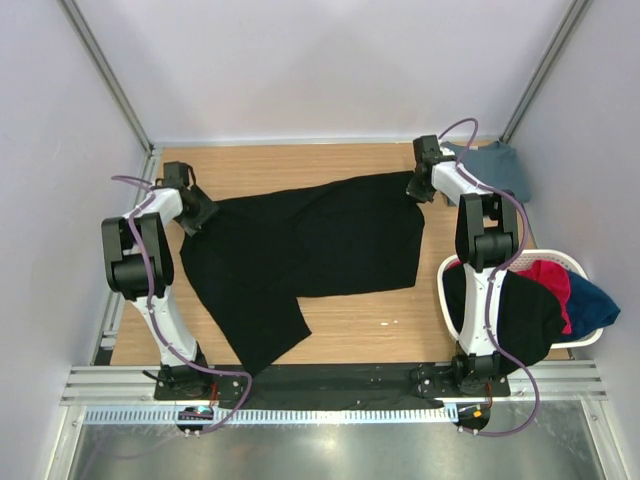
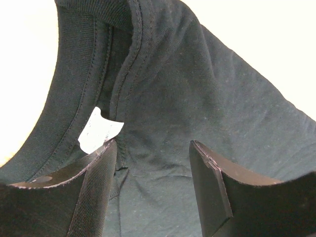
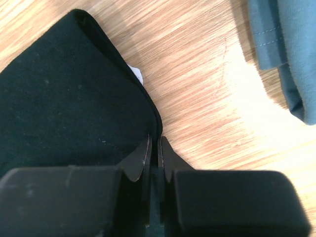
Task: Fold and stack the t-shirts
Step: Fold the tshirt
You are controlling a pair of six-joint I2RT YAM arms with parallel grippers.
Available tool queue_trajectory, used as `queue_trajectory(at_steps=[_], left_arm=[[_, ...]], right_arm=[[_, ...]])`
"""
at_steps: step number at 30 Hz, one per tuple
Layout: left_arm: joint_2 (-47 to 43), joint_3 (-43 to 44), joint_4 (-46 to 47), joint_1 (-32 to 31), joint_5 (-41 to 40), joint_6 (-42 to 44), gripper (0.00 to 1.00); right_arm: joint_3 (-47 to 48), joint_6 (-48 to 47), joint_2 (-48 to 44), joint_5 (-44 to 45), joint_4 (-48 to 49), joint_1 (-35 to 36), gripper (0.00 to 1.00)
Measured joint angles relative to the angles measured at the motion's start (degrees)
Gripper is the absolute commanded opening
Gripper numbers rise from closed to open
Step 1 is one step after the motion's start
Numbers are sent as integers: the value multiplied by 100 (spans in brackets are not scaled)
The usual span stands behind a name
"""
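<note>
The right gripper (image 3: 154, 149) is clamping the edge of the large black soft-cloth t-shirt (image 1: 300, 250) between its tips while the left gripper (image 2: 154, 148), jaws apart, is straddling its ribbed collar (image 2: 81, 79) just ahead, likely to stretch it flat.

Matt black cloth t-shirt (image 1: 300, 240), smooth wood-grain table (image 1: 370, 320), white plastic basket (image 1: 560, 256)

- Large black t-shirt (image 1: 300, 250), spread rumpled across the table's middle.
- Slate-blue t-shirt (image 1: 500, 170), folded, far right corner.
- Black shirt (image 1: 520, 310), magenta-red shirt (image 1: 550, 280) and blue shirt (image 1: 595, 305), heaped in white basket (image 1: 578, 262).
</note>
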Motion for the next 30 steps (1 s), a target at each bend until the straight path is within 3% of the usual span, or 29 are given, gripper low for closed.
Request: queue_trajectory(at_steps=[10, 18, 24, 30], left_arm=[[87, 131, -57, 28, -7, 164, 62], [245, 363, -114, 92, 44, 363, 63], [232, 647, -297, 107, 444, 645, 70], [-669, 769, -769, 68, 428, 754, 82]], right_arm=[[79, -323, -22, 339, -400, 28, 11], [177, -649, -22, 337, -732, -4, 41], [684, -898, -26, 63, -1167, -33, 64], [988, -990, -590, -435, -1381, -42, 78]])
